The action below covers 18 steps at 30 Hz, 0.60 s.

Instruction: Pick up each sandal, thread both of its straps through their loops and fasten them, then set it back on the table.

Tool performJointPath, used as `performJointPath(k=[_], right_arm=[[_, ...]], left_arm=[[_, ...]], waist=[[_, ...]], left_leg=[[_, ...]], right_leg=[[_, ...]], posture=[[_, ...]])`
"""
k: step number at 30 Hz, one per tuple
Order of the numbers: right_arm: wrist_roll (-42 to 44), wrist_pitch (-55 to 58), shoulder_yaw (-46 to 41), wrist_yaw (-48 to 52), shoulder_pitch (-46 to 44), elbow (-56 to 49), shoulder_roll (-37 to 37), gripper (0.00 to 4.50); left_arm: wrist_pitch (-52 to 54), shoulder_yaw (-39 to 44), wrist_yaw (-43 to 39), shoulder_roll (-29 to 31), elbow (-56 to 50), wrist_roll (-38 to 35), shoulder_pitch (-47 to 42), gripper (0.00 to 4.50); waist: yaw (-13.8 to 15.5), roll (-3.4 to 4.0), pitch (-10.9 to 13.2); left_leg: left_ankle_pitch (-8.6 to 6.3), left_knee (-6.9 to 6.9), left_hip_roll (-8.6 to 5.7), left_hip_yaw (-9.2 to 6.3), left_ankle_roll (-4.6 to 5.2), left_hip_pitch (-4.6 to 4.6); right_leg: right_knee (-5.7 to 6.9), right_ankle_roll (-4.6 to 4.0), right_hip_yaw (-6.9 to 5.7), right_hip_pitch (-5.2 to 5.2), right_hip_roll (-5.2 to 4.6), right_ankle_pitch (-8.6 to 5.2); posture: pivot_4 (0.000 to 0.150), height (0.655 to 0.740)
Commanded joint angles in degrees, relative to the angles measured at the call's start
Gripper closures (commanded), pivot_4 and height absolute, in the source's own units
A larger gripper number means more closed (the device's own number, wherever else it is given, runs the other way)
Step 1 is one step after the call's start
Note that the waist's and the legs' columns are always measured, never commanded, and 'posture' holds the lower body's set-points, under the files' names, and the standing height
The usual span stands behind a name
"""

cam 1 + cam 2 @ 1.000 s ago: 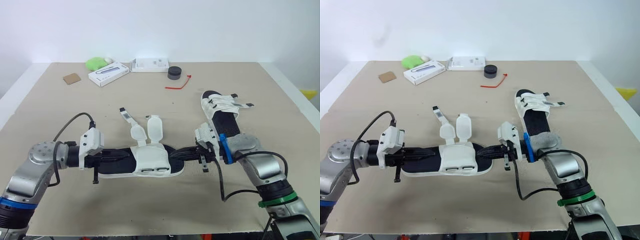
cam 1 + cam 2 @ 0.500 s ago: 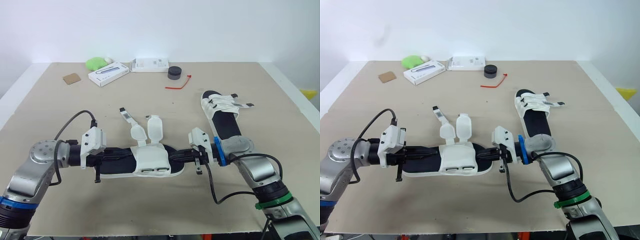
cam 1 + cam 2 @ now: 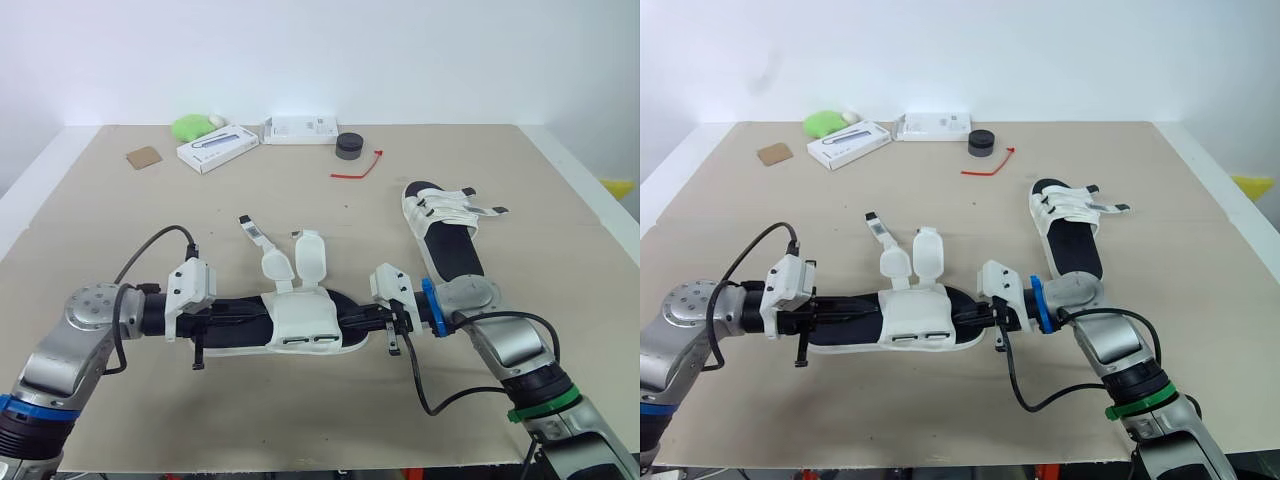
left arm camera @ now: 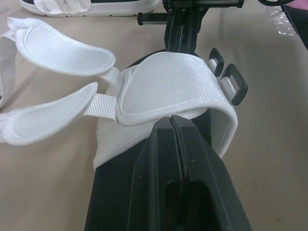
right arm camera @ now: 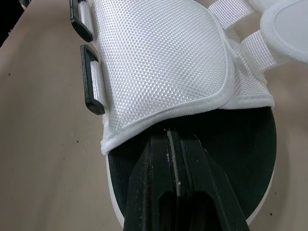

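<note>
Pick-up step: left gripper (image 4: 172, 123) and right gripper (image 5: 169, 135), clenched empty, lie at the edges of the sandal (image 3: 300, 322) upper; next, straps (image 3: 308, 256) need grasping.

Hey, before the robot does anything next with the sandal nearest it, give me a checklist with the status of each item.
1. Left gripper tucked under the near sandal's white upper: not ok, its tips are at the edge.
2. Right gripper tucked under from the opposite end: not ok, its tips are just short of the upper.
3. Fingers clamped on the sandal: not ok, both pairs are shut on nothing.
4. Straps threaded through the black loops: not ok, both lie open on the table.
5. Loops unobstructed: ok.
</note>
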Motion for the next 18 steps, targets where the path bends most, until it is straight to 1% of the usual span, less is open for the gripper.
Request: performJointPath(k=[1, 4, 8, 9, 11, 14, 15, 16, 17, 18], right_arm=[[-0.57, -0.64, 0.16, -0.22, 0.21, 0.01, -0.23, 4.42], [-0.58, -0.80, 0.16, -0.14, 0.22, -0.04, -0.10, 4.42], [-0.42, -1.40, 0.20, 0.25, 0.03, 0.10, 0.14, 4.42], [-0.60, -1.74, 0.33, 0.36, -0.08, 0.19, 0.14, 4.47], [-0.57, -1.86, 0.37, 0.53, -0.41, 0.33, 0.29, 4.50], [-0.47, -1.91, 0.29, 0.59, -0.67, 0.24, 0.45, 4.50], [-0.48, -1.97, 0.27, 0.59, -0.66, 0.17, 0.48, 4.50], [-0.46, -2.00, 0.23, 0.62, -0.64, 0.12, 0.48, 4.50], [-0.43, -2.01, 0.17, 0.67, -0.61, 0.07, 0.45, 4.50], [-0.41, -2.04, 0.14, 0.71, -0.58, 0.01, 0.42, 4.50]], left_arm=[[1.15, 0.67, 1.23, -0.37, -1.94, -1.01, -0.18, 4.50], [3.56, 1.56, 2.20, -0.91, -1.89, -2.72, -0.90, 4.50], [6.61, 2.88, 2.39, -0.03, -0.58, -4.42, -1.86, 4.50], [7.92, 3.55, 2.67, 0.04, 0.11, -5.26, -2.28, 4.25], [15.29, 6.59, 6.63, -1.23, 2.21, -10.58, -4.72, 3.78], [22.71, 9.86, 11.20, -2.89, 5.36, -15.76, -7.70, 2.34], [26.20, 10.89, 12.73, -3.28, 6.34, -18.01, -8.58, 1.69], [29.91, 12.15, 14.80, -4.02, 7.36, -20.64, -9.62, 1.33], [35.53, 14.19, 18.59, -5.31, 9.69, -24.79, -11.64, 1.00], [39.48, 15.78, 21.71, -6.44, 11.58, -27.74, -13.39, 0.48]], waist=[[0.00, 0.00, 0.00], [0.00, -0.01, 0.00], [0.00, -0.01, -0.01], [-0.01, -0.01, 0.00], [-0.01, -0.02, 0.00], [-0.02, -0.03, 0.00], [-0.02, -0.03, -0.01], [-0.05, -0.03, -0.01], [-0.08, -0.03, -0.01], [-0.06, -0.05, 0.00]], left_leg=[[0.00, 0.00, 0.00, 0.00, 0.00, 0.00], [0.00, 0.00, 0.00, -0.01, 0.00, 0.04], [0.00, 0.00, 0.00, -0.02, 0.00, 0.06], [0.00, 0.00, 0.01, -0.01, 0.00, 0.07], [0.00, 0.00, 0.01, -0.02, 0.00, 0.08], [0.01, 0.03, 0.03, -0.07, 0.00, 0.09], [0.01, 0.03, 0.03, -0.07, 0.00, 0.12], [0.01, 0.03, 0.04, -0.08, 0.00, 0.12], [0.01, 0.03, 0.03, -0.07, 0.00, 0.12], [0.01, 0.03, 0.03, -0.07, 0.00, 0.12]], right_leg=[[0.00, 0.00, 0.00, 0.01, 0.00, 0.00], [0.00, 0.00, 0.00, 0.05, 0.00, 0.00], [0.00, 0.01, 0.00, 0.07, 0.02, -0.01], [0.00, 0.01, 0.00, 0.07, 0.02, -0.01], [0.00, 0.01, -0.01, 0.08, 0.03, -0.01], [0.01, 0.01, -0.02, 0.11, 0.07, -0.01], [0.01, 0.01, -0.02, 0.14, 0.07, 0.00], [0.01, 0.01, -0.02, 0.14, 0.08, -0.01], [0.02, 0.00, -0.01, 0.14, 0.08, 0.00], [0.02, 0.00, -0.01, 0.14, 0.07, 0.00]], posture=[[0.150, 0.7400], [0.150, 0.7400], [0.150, 0.7400], [0.150, 0.7400], [0.150, 0.7400], [0.150, 0.7400], [0.150, 0.7400], [0.150, 0.7400], [0.150, 0.7400], [0.150, 0.7400]])
